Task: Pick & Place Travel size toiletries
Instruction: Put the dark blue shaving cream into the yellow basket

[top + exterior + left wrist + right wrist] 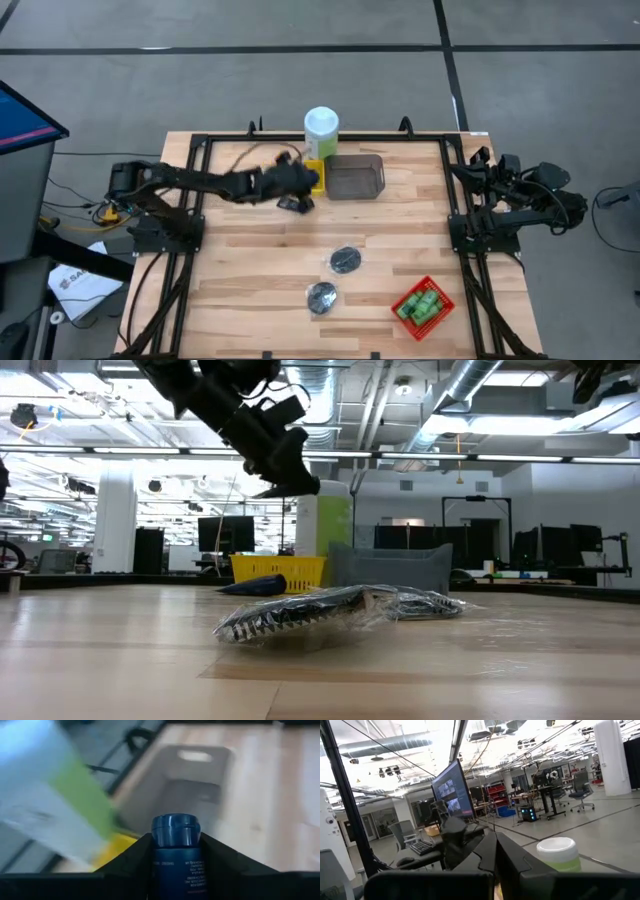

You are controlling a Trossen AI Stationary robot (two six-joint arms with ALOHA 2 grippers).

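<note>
One grey tray (pixel 355 177) and one yellow tray (pixel 315 175) sit beside the left gripper (pixel 297 198), clamped on one blue tube (pixel 175 855). Three green bottles (pixel 421 305) fill the red tray (pixel 443 296); two discs (pixel 345 261) lie loose. Right gripper (pixel 478 170): shut and empty.

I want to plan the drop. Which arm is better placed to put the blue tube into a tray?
Left. Its claw is shut on the blue tube, raised beside the yellow tray and grey tray. The right claw waits at the table's edge.
</note>
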